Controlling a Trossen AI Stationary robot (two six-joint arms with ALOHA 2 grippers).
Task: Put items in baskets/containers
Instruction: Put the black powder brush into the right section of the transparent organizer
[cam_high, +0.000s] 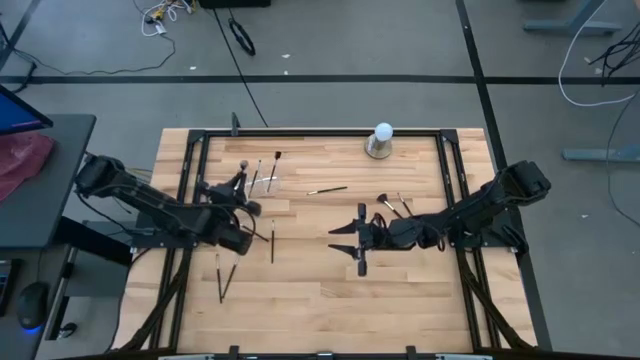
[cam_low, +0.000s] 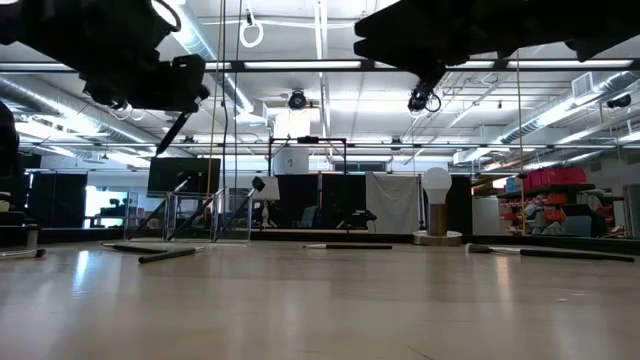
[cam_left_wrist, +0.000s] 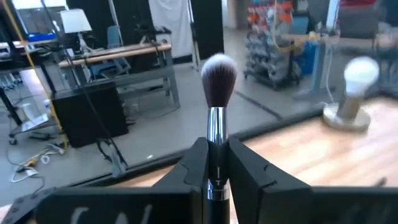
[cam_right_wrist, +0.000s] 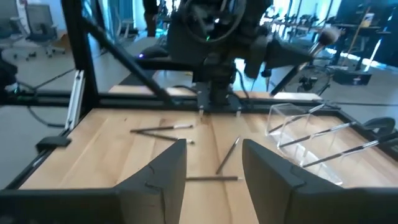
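While your left gripper (cam_left_wrist: 211, 171) jaws clamp a brush (cam_left_wrist: 217, 93), carry it to the clear holder (cam_right_wrist: 298, 134); right gripper (cam_right_wrist: 211, 163) jaws are part open, empty.

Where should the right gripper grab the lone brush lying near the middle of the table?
Take the brush at the middle of its thin handle, coming straight down from above. It lies flat on the table with bare wood around it, so the right gripper, now open nearby, could close across the handle's width.
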